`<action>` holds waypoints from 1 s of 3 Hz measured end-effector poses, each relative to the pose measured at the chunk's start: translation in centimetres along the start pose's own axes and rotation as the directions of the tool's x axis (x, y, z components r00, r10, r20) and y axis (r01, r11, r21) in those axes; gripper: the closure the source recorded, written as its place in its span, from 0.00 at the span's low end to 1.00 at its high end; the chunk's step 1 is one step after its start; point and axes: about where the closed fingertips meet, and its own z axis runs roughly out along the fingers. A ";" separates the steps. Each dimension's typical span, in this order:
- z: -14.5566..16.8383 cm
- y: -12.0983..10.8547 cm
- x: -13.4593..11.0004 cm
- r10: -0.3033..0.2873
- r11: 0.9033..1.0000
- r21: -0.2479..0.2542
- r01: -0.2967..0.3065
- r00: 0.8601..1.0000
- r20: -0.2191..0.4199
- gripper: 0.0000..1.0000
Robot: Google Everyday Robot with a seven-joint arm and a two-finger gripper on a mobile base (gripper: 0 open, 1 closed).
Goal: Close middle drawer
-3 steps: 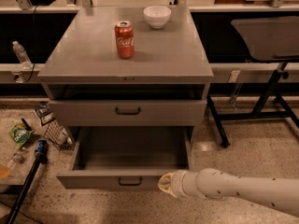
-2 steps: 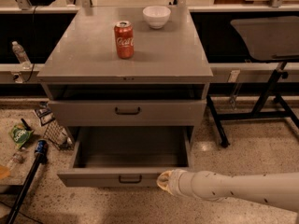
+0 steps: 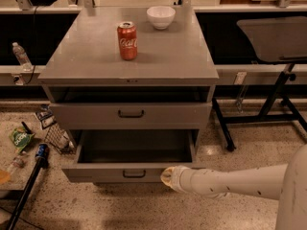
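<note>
Nearest you, low on the right, the white arm [image 3: 235,182] reaches leftward, and its gripper [image 3: 168,177] sits against the front of the middle drawer [image 3: 96,173], just right of the black bar handle [image 3: 133,174]. Whether the gripper is open or closed you cannot tell. That drawer stands pulled well out of the grey cabinet, low near the floor, with its empty tray fully exposed. By my reading some of the closing is done: contact looks made, and most of the push is left. Its long axis runs left to right across your view and its flat front faces you. Its travel runs away from you into the cabinet, so the push should go straight back. Behind and above it, the top drawer [image 3: 86,115] shows a dark gap over its front. Farther back, on the cabinet top [image 3: 76,66], stand a red Coca-Cola can [image 3: 127,41] and, beyond it, a white bowl [image 3: 160,17]
</note>
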 end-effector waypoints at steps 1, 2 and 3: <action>1.9 -2.1 0.6 -0.034 0.999 -0.009 0.034 0.999 -0.009 1.00; 3.1 -3.3 1.0 -0.060 0.998 -0.023 0.060 0.998 -0.015 1.00; 5.1 -5.2 1.4 -0.111 0.993 -0.044 0.110 0.994 -0.019 1.00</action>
